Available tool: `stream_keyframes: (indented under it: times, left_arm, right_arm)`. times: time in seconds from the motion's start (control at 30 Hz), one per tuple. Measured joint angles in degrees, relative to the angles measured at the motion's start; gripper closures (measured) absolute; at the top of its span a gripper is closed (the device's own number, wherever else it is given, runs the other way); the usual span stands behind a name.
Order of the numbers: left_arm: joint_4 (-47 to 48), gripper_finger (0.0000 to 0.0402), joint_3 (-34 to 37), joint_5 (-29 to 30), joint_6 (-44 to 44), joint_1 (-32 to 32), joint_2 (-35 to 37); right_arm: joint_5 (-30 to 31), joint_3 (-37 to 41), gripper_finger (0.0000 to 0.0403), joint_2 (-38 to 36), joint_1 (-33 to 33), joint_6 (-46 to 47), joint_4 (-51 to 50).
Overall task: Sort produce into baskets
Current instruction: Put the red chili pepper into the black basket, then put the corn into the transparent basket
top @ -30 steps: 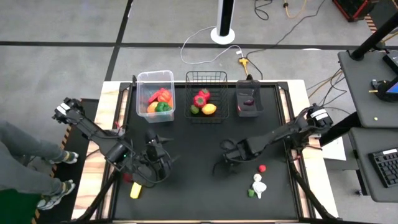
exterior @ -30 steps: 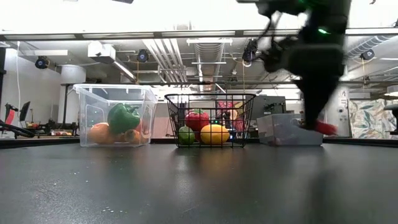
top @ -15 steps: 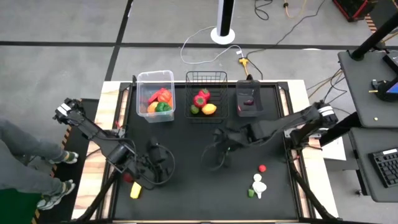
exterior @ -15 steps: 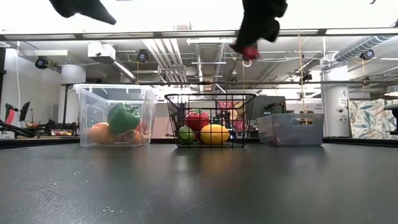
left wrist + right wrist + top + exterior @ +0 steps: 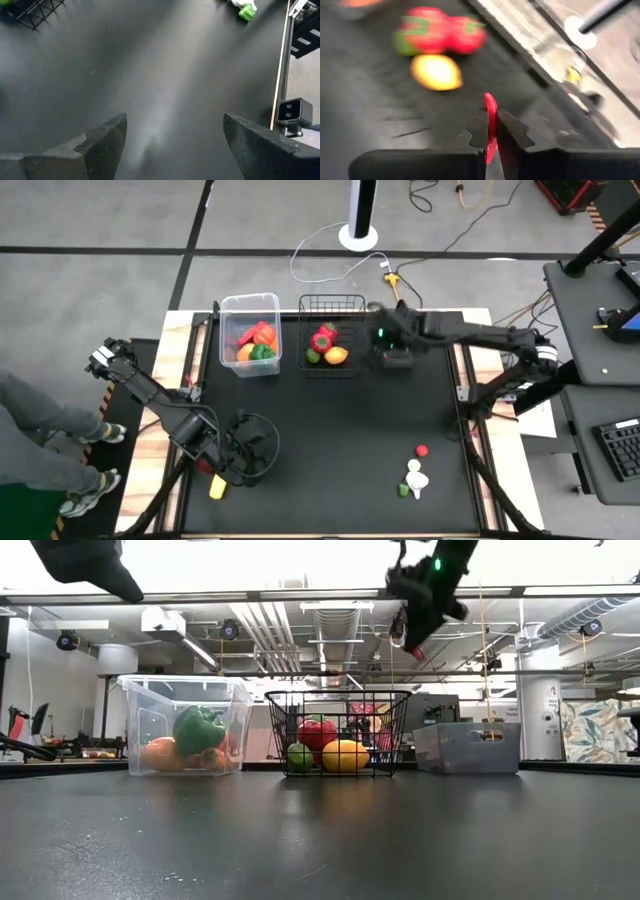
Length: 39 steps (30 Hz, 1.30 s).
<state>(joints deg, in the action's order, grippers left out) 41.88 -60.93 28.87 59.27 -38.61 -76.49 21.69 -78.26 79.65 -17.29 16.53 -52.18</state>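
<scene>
My right gripper [image 5: 373,315] hangs high between the black wire-mesh basket [image 5: 332,308] and the smaller dark bin [image 5: 400,360], shut on a thin red piece of produce [image 5: 490,107]. The low view shows it [image 5: 408,638] well above the baskets. The clear tub [image 5: 250,305] holds red, orange and green produce; the wire basket holds red, green and yellow pieces. A small red piece [image 5: 422,450] and white and green pieces [image 5: 414,478] lie at the near right. My left gripper [image 5: 250,452] stands open over bare table at the near left. My right gripper pinches the thin red piece between its two fingers. One narrow end [image 5: 490,102] sticks out past the fingertips. The piece is lifted clear, high above the table and the baskets.
A yellow piece [image 5: 218,486] and a red piece [image 5: 205,467] lie by the table's left edge beside my left arm. The three baskets stand in a row along the far edge. The black tabletop [image 5: 340,430] is bare in the middle.
My right gripper has risen and swept from the middle right of the table toward the far edge, carrying the red piece, and now hangs between the wire basket and the dark bin. My left gripper has rolled and tipped over roughly the same spot, staying open.
</scene>
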Motion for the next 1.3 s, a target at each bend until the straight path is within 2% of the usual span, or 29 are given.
stream_keyframes:
  times: [0.2,0.43,0.6,0.9,1.07,1.17,1.3]
  left_arm:
    - [0.9,0.009,0.0,-1.6,0.3,0.0,0.0]
    - [3.7,0.009,0.0,-3.5,3.0,0.0,0.0]
    - [4.0,0.009,0.0,-3.5,3.8,0.0,0.0]
    - [4.0,0.009,0.0,-3.5,4.7,0.0,0.0]
    - [4.0,0.009,0.0,-3.5,4.9,0.0,-0.2]
    - [4.0,0.009,0.0,-3.5,5.4,0.0,-0.9]
    - [4.0,0.009,0.0,-3.5,5.4,0.0,-2.3]
  right_arm:
    - [-0.6,3.2,0.0383,2.0,-13.5,0.7,-0.1]
    - [-0.7,8.8,0.0383,5.2,-20.8,-0.1,2.1]
    - [-0.8,10.3,0.0369,7.2,-21.6,-0.2,4.6]
    - [-0.9,10.8,0.03,8.0,-21.5,-0.7,6.3]
    - [-1.4,10.7,0.0272,6.8,-21.4,-0.7,6.1]
    - [-4.3,10.5,0.026,5.7,-20.8,-0.6,5.7]
    - [-5.7,10.3,0.025,2.8,-17.6,1.2,5.5]
